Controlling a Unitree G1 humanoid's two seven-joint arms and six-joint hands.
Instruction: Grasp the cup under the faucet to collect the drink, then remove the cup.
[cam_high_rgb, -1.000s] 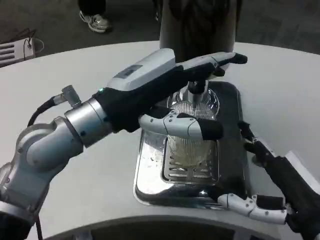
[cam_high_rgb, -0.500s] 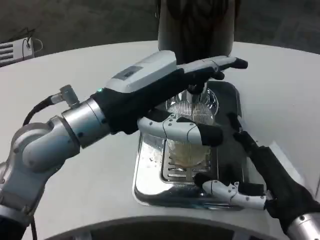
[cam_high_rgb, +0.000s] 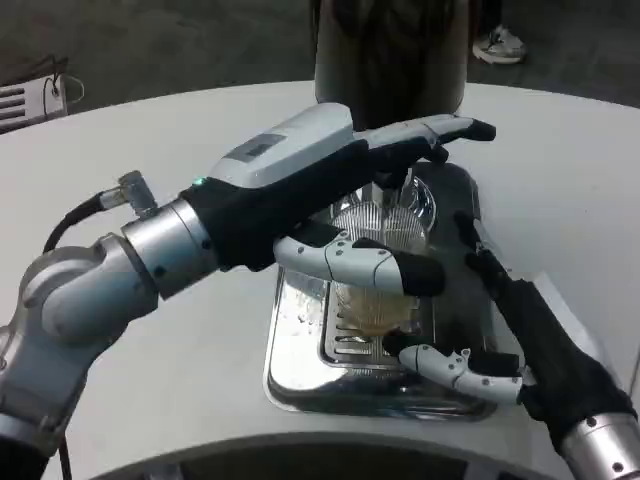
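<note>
Filling step. My left hand is above the cup on the drip tray under the faucet. Right hand open nearby. Next: grasp and lift cup out level.

One clear ribbed plastic cup, one shiny steel drip tray, one tall metal dispenser at twelve o'clock, one round white table, two robot hands: left hand, right hand.
</note>
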